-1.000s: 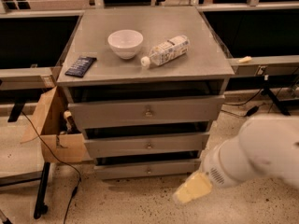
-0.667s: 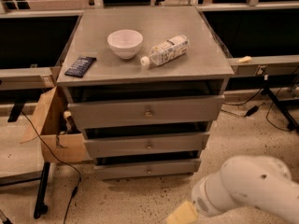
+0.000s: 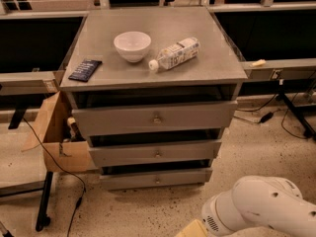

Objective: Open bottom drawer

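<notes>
White rounded arm (image 3: 264, 206), tan claw (image 3: 191, 230) at bottom edge.

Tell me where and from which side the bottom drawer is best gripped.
Grip the small centre knob of the bottom drawer, coming straight from the front: it alone protrudes from the flat panel. The gripper hangs low before the cabinet, apart from it.

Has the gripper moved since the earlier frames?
Yes. The gripper dropped downward, away from the bottom drawer, to the view's lower edge.

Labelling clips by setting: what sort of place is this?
Probably a lab or workshop: grey drawer cabinet between benches, cables across the speckled floor. The gripper sits low, right of the bottom drawer.
</notes>
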